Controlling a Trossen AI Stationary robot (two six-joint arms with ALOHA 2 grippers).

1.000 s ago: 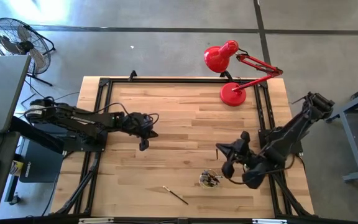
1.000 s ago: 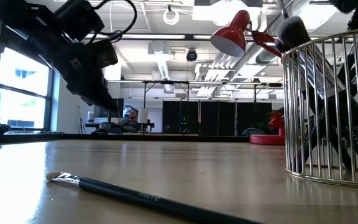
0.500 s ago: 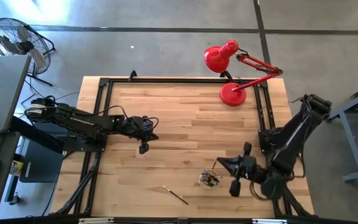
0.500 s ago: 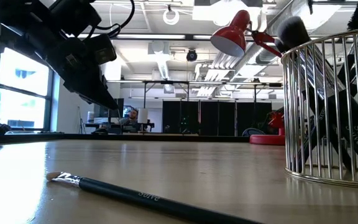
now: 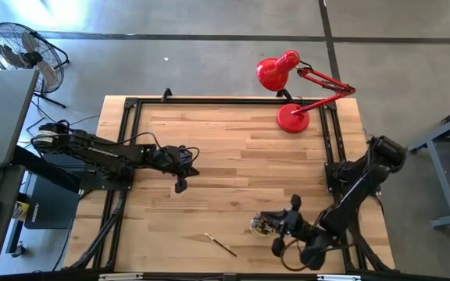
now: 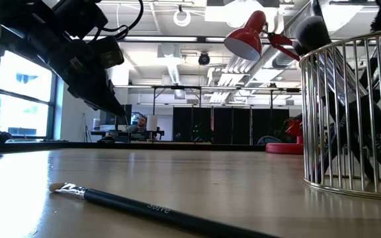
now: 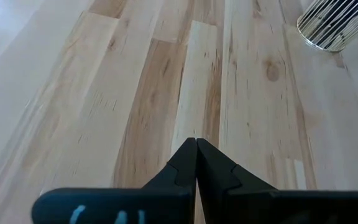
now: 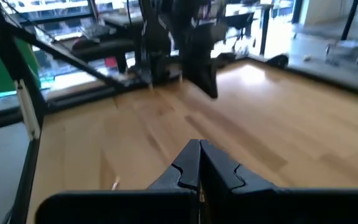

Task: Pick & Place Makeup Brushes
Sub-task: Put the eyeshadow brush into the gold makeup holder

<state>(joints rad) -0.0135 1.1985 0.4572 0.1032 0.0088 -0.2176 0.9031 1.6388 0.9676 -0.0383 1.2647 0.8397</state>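
Observation:
One dark-handled makeup brush (image 5: 219, 244) lies flat on the table near its near edge; in the low view the brush (image 6: 157, 209) has its pale bristle tip toward the left. Several more brushes (image 6: 349, 106) stand leaning inside a wire cup (image 5: 262, 226). My right gripper (image 5: 272, 222) is shut on a makeup brush, just right of the cup and above it, pointing toward the table's left; the right wrist view (image 8: 199, 149) shows its fingertips together. My left gripper (image 5: 181, 178) hovers shut and empty over the table's left middle (image 7: 196, 148).
A red desk lamp (image 5: 294, 117) stands at the far right corner of the table. The wire cup (image 7: 328, 25) also shows far off in the left wrist view. Bare wood lies between the two arms. A black frame rail (image 5: 123, 156) runs along the table's sides.
My right gripper has moved toward the table's near edge and leftward, ending beside the wire cup, and has stayed shut. The left arm has hardly moved. The lone brush and the cup have stayed in place.

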